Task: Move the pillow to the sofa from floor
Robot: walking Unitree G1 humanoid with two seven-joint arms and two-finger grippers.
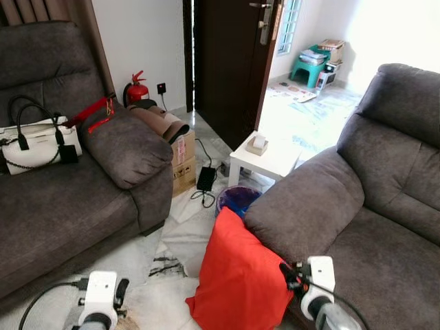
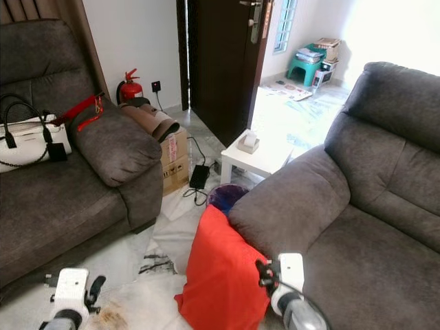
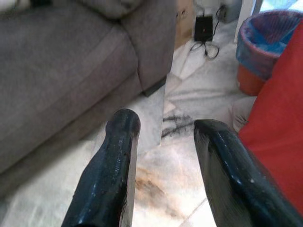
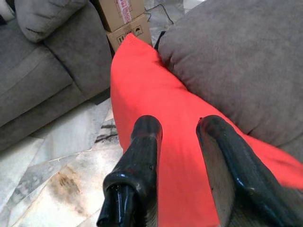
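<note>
Red pillow (image 1: pixel 237 278): stands on the marble floor (image 1: pixel 175 240), leaning against the armrest of the right sofa (image 1: pixel 357 227).
Right gripper (image 4: pixel 182 156): fingers spread, poised just above the pillow's face, nothing pinched.
Left gripper (image 3: pixel 165 142): fingers apart over bare floor, pillow edge beside one finger.
Bin (image 1: pixel 237 199): blue-lined, just behind the pillow.
Left sofa (image 1: pixel 69 199): grey, carries a white handbag (image 1: pixel 34 144).
White side table (image 1: pixel 265 159): beyond the bin, near the open dark door (image 1: pixel 230 62).
Fire extinguisher (image 1: pixel 137 89): by the far wall.
</note>
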